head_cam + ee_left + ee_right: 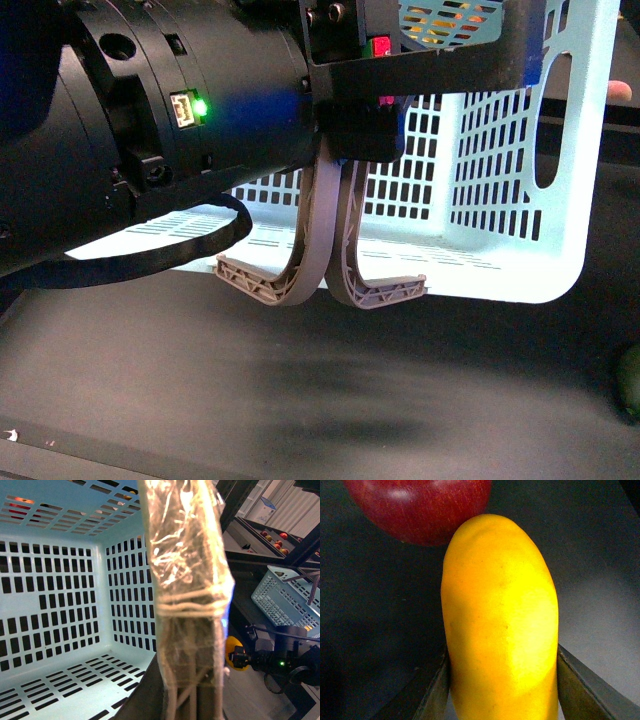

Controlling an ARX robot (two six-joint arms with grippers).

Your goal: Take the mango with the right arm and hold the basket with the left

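Note:
The light-blue basket is tipped, its open inside facing the left wrist view. Its two grey-brown handles hang down together. My left gripper, at the end of the bulky black left arm with a green light, is shut on the basket where the handles meet the rim. A tape-wrapped finger fills the middle of the left wrist view. The yellow mango stands between the dark fingers of my right gripper, which is shut on it. Beyond the basket, the mango shows again in that gripper.
A red apple touches the mango's far tip. A dark green fruit lies at the right edge of the dark table. Another blue basket and a shelf of red fruits stand in the background.

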